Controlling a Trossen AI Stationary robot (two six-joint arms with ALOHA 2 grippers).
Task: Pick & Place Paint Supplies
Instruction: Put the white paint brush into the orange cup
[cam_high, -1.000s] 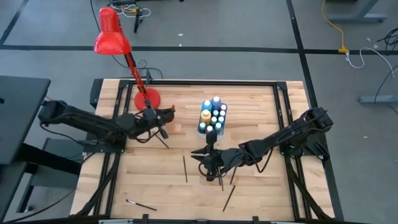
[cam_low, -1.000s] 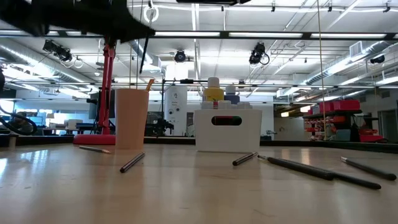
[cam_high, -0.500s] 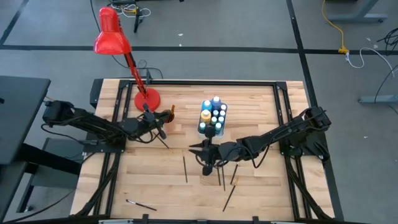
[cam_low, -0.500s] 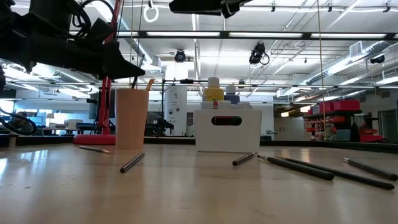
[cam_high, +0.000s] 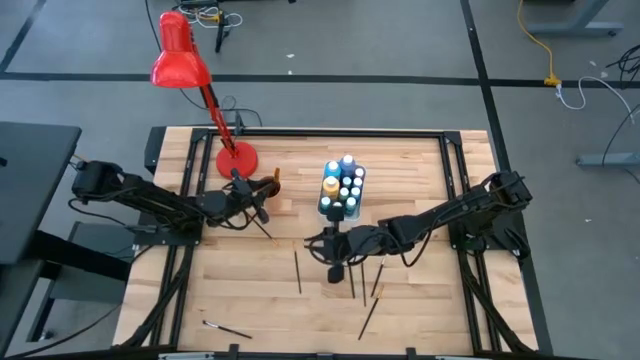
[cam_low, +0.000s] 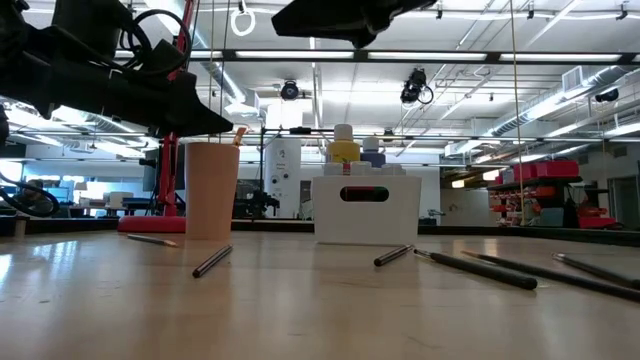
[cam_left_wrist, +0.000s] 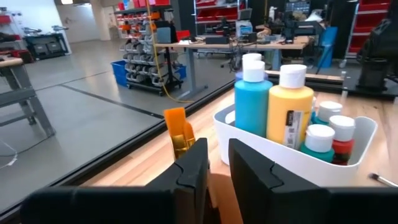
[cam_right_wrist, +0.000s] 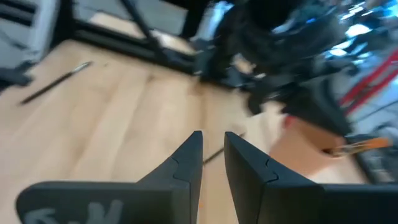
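A tan cup (cam_high: 272, 183) stands on the table, left of a white bin (cam_low: 365, 215) that holds white-capped paint bottles (cam_left_wrist: 289, 106). At least two brushes stand in the cup, one with its orange bristles up. My left gripper (cam_left_wrist: 217, 149) hovers level just over the cup's rim, narrowly open, with a brush beside its finger and not between the two. My right gripper (cam_right_wrist: 211, 143) hangs high over mid-table in front of the bin and points toward the cup. It is narrowly open with nothing in the gap. Several dark brushes (cam_high: 298, 272) lie flat on the wood.
A red desk lamp (cam_high: 190, 60) has its base (cam_high: 237, 158) just behind the cup. Loose brushes lie near the table's middle (cam_high: 352, 282), toward the near edge (cam_high: 368, 315) and at the near left (cam_high: 228, 328). One more (cam_high: 262, 228) lies close to the cup.
My left gripper has sunk toward the cup. The brush that hung below it now stands in the cup, bristles above the rim. My right gripper has rolled and drifted slightly toward the table's left. One of the brushes on the table has rolled a little to the right.
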